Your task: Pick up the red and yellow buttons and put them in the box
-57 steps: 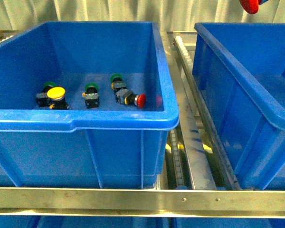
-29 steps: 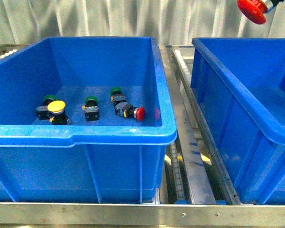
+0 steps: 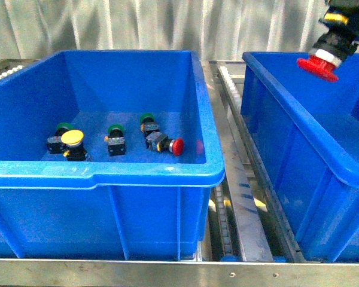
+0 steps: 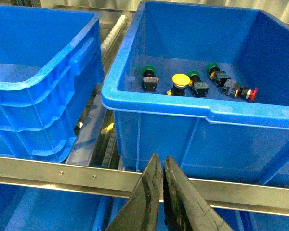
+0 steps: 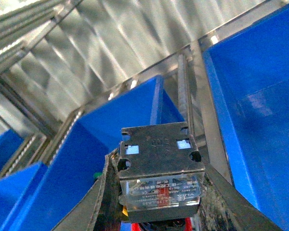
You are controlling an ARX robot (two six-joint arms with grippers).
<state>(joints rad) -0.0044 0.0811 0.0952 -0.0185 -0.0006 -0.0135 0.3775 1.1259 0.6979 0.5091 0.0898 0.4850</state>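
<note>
Gripping a red button [image 3: 318, 64] by its dark body, the right gripper [image 5: 160, 192] has its fingers clamped on either side of the block, with the cap pointing downward. It hangs higher than the central bin [image 3: 107, 170] and off to that bin's right, above the neighbouring box [image 3: 275, 101]. On the central bin's floor lie the yellow button [image 3: 72, 139] toward its left wall, a second red button [image 3: 175, 146] near its right wall, and three green-capped switches [image 3: 115, 129] around them. The left gripper [image 4: 162, 161] hangs on the bin's near side, its fingers pressed together with nothing between them.
</note>
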